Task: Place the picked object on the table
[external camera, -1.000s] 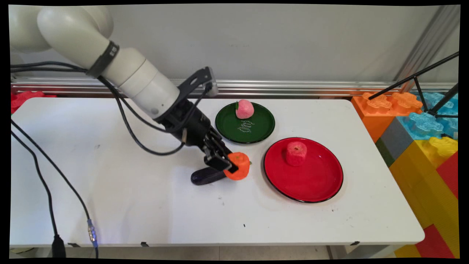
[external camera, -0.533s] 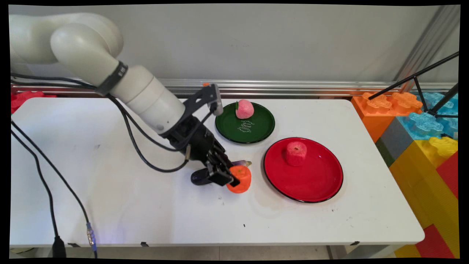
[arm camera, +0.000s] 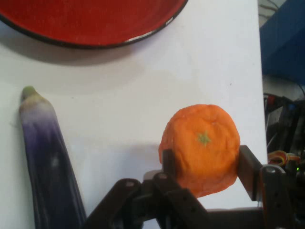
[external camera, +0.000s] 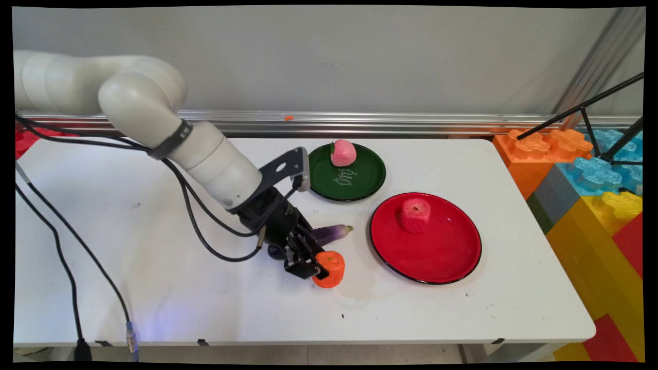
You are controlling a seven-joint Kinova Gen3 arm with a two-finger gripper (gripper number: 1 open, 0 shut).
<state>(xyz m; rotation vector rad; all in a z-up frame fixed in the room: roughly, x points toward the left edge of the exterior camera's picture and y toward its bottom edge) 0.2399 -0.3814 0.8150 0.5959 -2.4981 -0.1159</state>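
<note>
Because the gripper (arm camera: pixel 205 164) has its two fingers pressed against opposite flanks of the orange (arm camera: pixel 202 145), the jaws are closed on that fruit, one pad on each side at about its widest girth. Its skin looks dented and lumpy where the pads bear on it, so I judge it a soft, light toy of foam or rubber, one that yields rather than slips and is unlikely to break. A hold across the middle, as shown, seems the sound place; nearer the top or bottom it would likely squirt out. In the main view, whether the orange (external camera: pixel 330 267) touches the surface of the white table (external camera: pixel 154 288) I cannot tell.

Taking the orange as landmark: just beyond it and slightly to its left lies a purple eggplant (external camera: pixel 331 234), long and smooth, its green tip pointing away toward the plates, partly hidden by the gripper (external camera: pixel 313 267). To the right of the orange and a little farther back is a red plate (external camera: pixel 442 257) carrying a red apple (external camera: pixel 415 215). Farther still, beyond the eggplant, a green plate (external camera: pixel 360 185) holds a pink peach (external camera: pixel 343 152) near its far rim. Coloured foam blocks (external camera: pixel 591 169) stand well off to the right, past the table's end.
</note>
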